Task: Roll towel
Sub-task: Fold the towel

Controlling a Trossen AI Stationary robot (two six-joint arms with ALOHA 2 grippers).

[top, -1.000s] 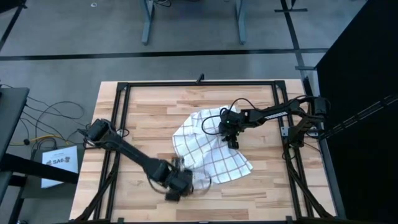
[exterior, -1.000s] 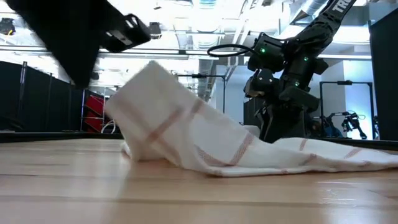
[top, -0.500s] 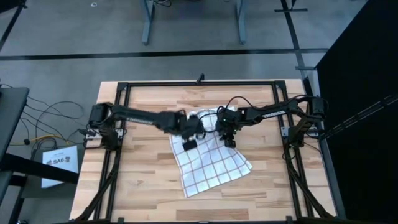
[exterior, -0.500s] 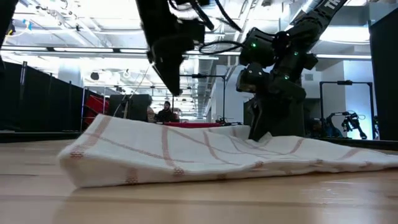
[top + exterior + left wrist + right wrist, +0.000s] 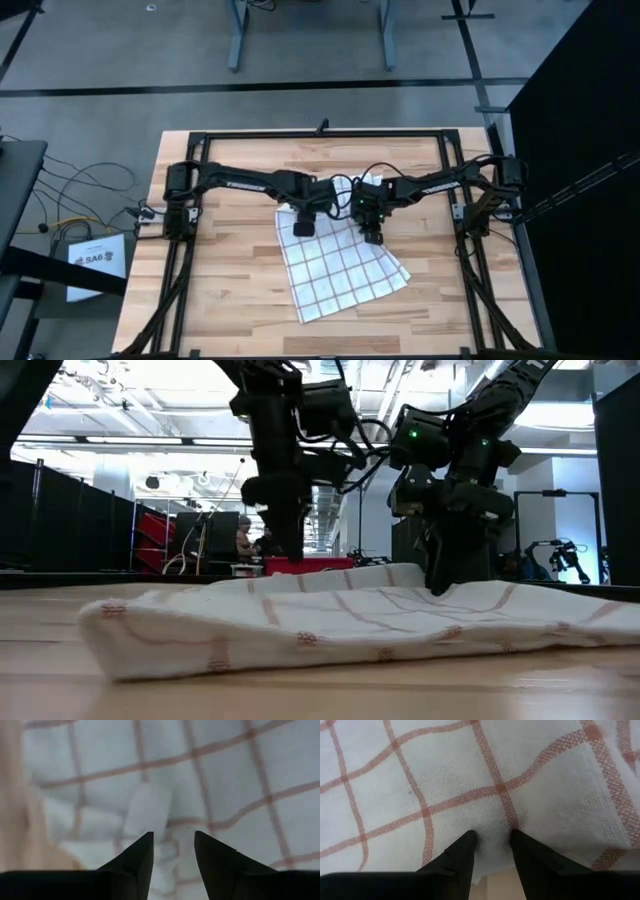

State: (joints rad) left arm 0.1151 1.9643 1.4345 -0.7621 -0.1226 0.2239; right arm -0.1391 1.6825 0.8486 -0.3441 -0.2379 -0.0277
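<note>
Both my tools press down on the towel's far edge near the counter's middle: left tool [image 5: 305,226] parted slightly with cloth between its tips, right tool [image 5: 372,236] likewise. Towel [image 5: 343,270] lies spread flat toward the counter's near edge. A floor box reads "SA6" [image 5: 97,258].

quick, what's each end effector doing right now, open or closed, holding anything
Left end effector: open, fingertips resting on the thin white grid-checked cloth towel, not gripping it.
Right end effector: slightly open, fingertips pressing on the towel near its edge, not gripping it.
</note>
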